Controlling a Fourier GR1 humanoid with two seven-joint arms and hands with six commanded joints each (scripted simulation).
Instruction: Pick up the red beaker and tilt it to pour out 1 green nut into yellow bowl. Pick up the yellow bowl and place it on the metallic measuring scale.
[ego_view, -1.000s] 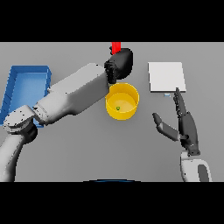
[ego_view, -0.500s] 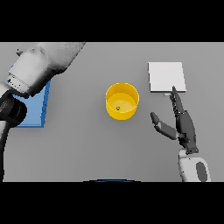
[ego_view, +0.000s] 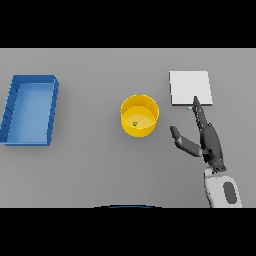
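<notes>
Right hand (ego_view: 209, 142) open, fingers straight, beside yellow bowl (ego_view: 139, 115) holding green nut (ego_view: 135, 124); sloppy rim grab could tip it short of the scale (ego_view: 190, 88).

Readable text: none is showing anywhere on the table.
Yellow bowl (ego_view: 139, 116): no label or brand is appearing on its wall or rim.
Measuring scale (ego_view: 190, 88), up and to the right of the bowl: its white top is showing no digits or markings.
Blue tray (ego_view: 30, 109), left of the bowl: no lettering is showing.
</notes>
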